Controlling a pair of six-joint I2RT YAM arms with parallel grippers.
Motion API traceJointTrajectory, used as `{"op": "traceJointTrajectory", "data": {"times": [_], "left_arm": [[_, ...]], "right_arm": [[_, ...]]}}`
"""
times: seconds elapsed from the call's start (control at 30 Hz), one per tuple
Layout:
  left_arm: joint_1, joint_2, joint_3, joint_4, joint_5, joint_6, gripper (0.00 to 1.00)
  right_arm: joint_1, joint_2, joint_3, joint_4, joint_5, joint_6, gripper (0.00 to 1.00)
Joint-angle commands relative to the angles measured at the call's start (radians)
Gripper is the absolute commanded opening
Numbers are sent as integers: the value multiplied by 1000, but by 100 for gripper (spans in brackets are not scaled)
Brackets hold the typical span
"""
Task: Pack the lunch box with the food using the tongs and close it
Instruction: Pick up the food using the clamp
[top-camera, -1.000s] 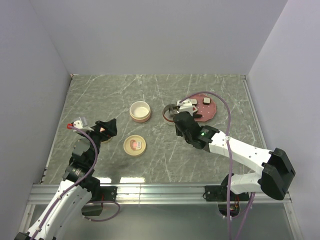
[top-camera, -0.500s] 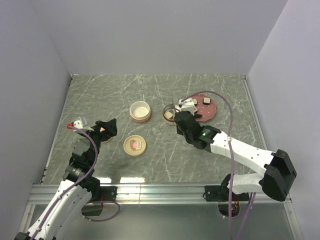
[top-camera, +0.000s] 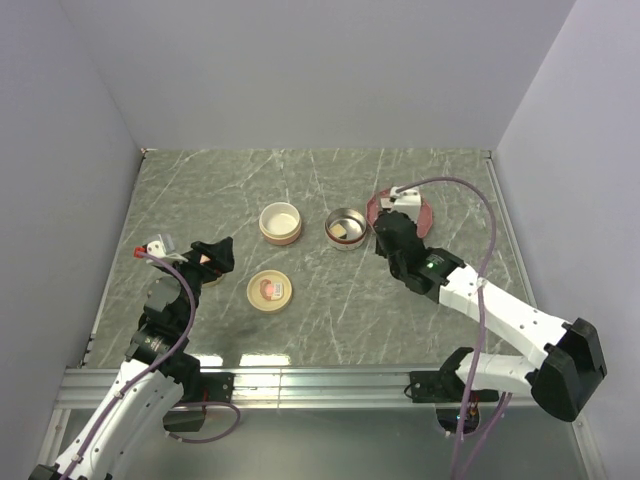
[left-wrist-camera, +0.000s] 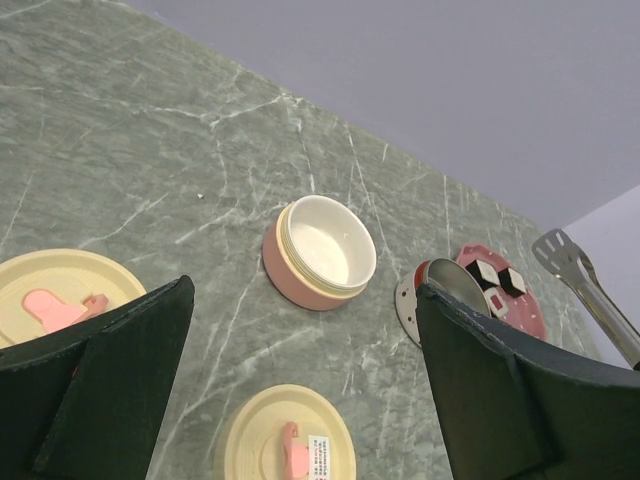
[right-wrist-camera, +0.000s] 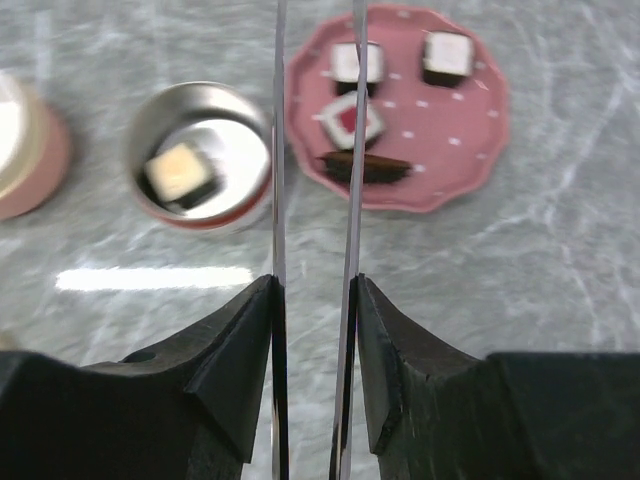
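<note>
My right gripper (top-camera: 393, 232) (right-wrist-camera: 315, 290) is shut on the thin tongs (right-wrist-camera: 279, 200), whose two arms stand slightly apart and hold nothing. The tongs' tip (top-camera: 402, 196) hangs over the pink plate (top-camera: 424, 222) (right-wrist-camera: 470, 130). Three pieces of food (right-wrist-camera: 357, 62) sit on that plate, along with a dark one lying flat (right-wrist-camera: 365, 166). One more piece (right-wrist-camera: 180, 172) (top-camera: 343, 232) lies in the lunch box's steel bowl (top-camera: 347, 216) (right-wrist-camera: 235, 115). The pink bowl (top-camera: 281, 222) (left-wrist-camera: 320, 250) holds nothing. My left gripper (top-camera: 215, 255) (left-wrist-camera: 305, 290) is open, raised at the left.
Two cream lids lie flat: one (top-camera: 270, 291) (left-wrist-camera: 288, 445) in front of the pink bowl, the other (left-wrist-camera: 60, 300) under my left gripper. Grey walls enclose the marble table on three sides. A purple cable (top-camera: 475, 210) loops over the right arm.
The right gripper swung the tongs rightward from over the steel bowl to the pink plate, leaving a food piece in that bowl. The tongs' arms spread slightly. The left arm stayed still.
</note>
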Motion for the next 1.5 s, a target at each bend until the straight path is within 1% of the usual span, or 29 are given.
{"op": "traceJointTrajectory", "data": {"times": [0.0, 0.17, 0.2, 0.4, 0.67, 0.8, 1.2, 1.47], "left_arm": [[-2, -14, -5, 32, 14, -1, 99], [-2, -19, -6, 30, 12, -3, 100], [-2, -17, -6, 32, 14, -1, 99], [-2, -17, -8, 33, 14, -1, 100], [-2, -16, -8, 35, 14, -1, 99], [-2, -14, -9, 38, 12, 0, 100], [-2, -4, -11, 44, 9, 0, 100], [-2, 1, -11, 52, 10, 0, 99]], "right_arm": [[-78, -27, -30, 51, -22, 7, 45], [-200, -8, -58, 82, -89, 3, 47], [-210, 5, -61, 87, -94, -2, 49], [-265, 71, -44, 114, -111, -8, 51], [-308, 192, -1, 108, -95, -14, 52], [-319, 212, -2, 125, -98, -23, 52], [-385, 307, 37, 188, -197, -66, 52], [-402, 361, 73, 189, -209, -75, 52]]}}
